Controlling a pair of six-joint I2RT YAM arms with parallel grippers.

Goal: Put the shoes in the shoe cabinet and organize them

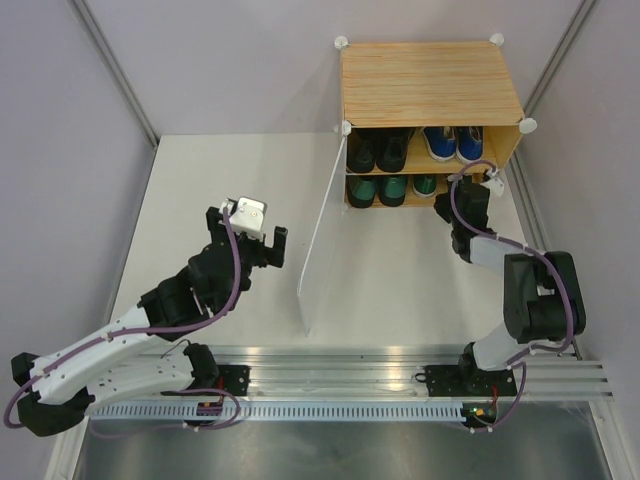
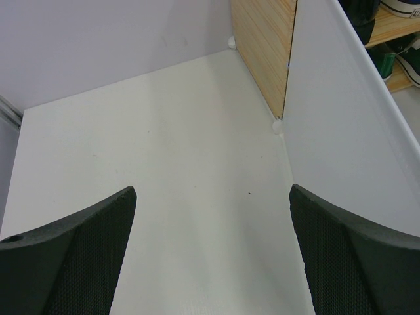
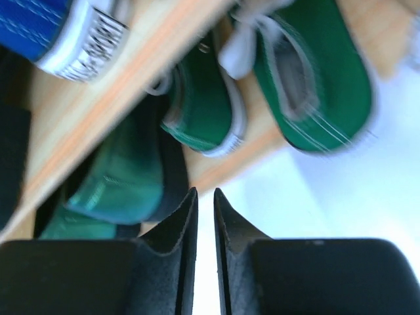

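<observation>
The green white-toed canvas sneakers [image 3: 262, 92] are judged light and soft-sided, best pinched at the stiffer heel collar or rubber sole edge. They lie on the lower shelf of the light wood-grain shoe cabinet [image 1: 430, 80], right of the dark green pointed leather shoes [image 3: 121, 180]. The right tool [image 3: 205, 200], nearly closed, holds nothing just before that shelf. The left tool [image 2: 210, 216] stands wide open over the white table [image 2: 164, 144].

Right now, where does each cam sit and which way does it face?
Top external: above and behind the bases, looking down at the table, shoe cabinet, both arms.
Left wrist: on the left hand, facing bare table and the open door panel; fingers spread.
Right wrist: on the right hand, facing the lower shelf's green sneakers; fingers nearly together, holding nothing.
Shared: cabinet in all.
</observation>
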